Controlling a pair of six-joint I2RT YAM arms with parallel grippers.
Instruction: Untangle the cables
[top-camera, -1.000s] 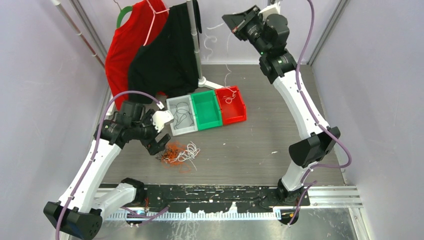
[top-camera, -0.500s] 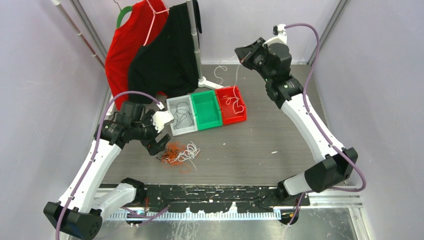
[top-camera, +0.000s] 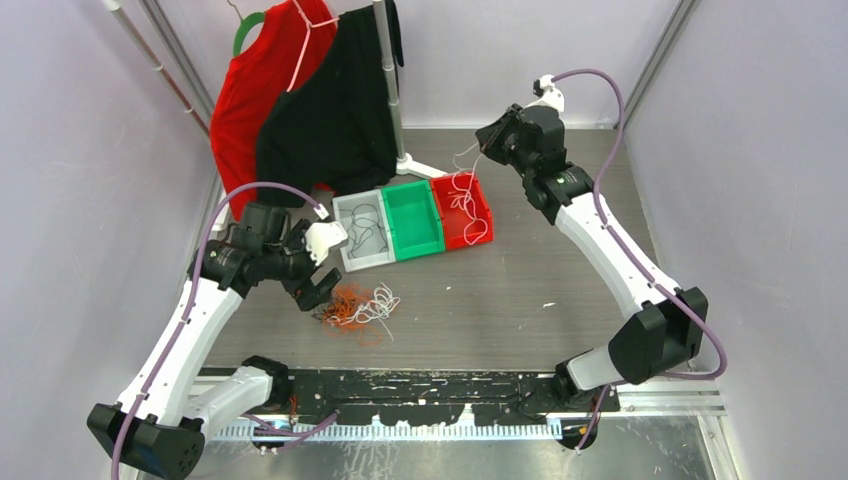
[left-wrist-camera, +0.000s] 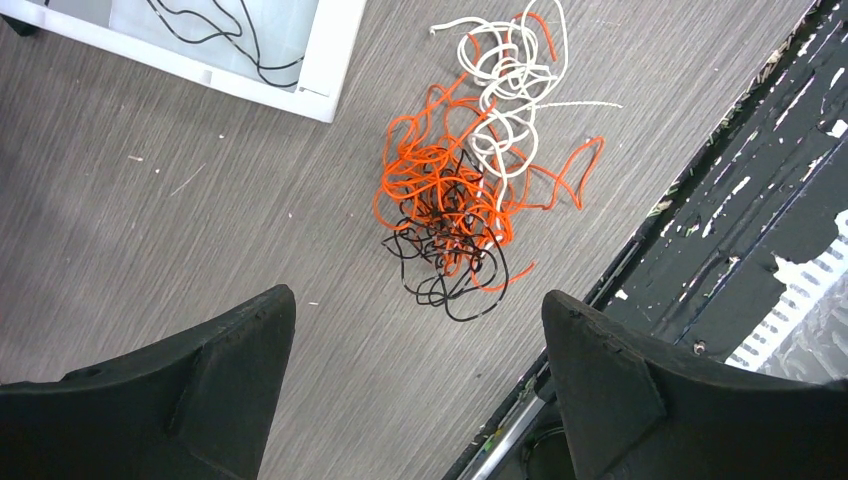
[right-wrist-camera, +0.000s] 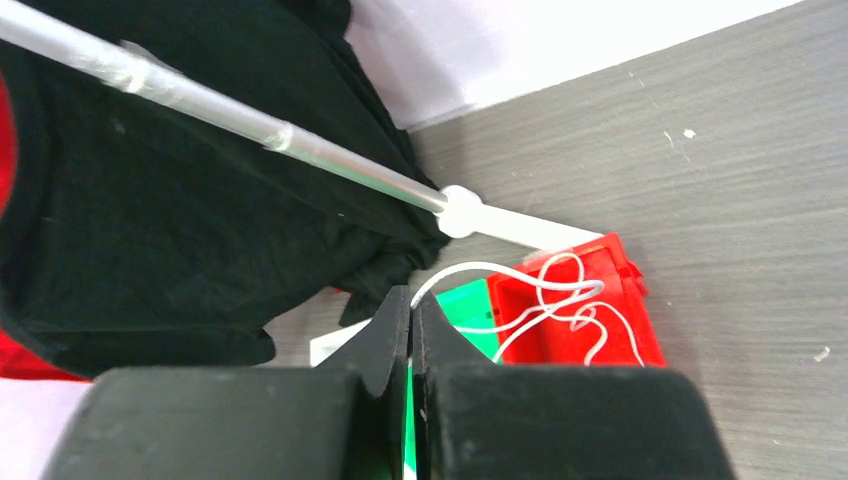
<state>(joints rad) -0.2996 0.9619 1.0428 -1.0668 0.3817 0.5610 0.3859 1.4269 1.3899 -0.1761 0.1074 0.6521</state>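
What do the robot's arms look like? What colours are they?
The left arm and the right arm are each made of smooth white tube-shaped links joined by chunky black joints. A thin lilac cable loops along each arm. The jaws at the tips are black and wedge-shaped.

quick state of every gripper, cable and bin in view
left gripper: open, above the cable snarl
right gripper: shut on white cable
cable snarl: tangled, lying on table
white cable: trailing into red bin
white bin: holds black cable
green bin: looks empty
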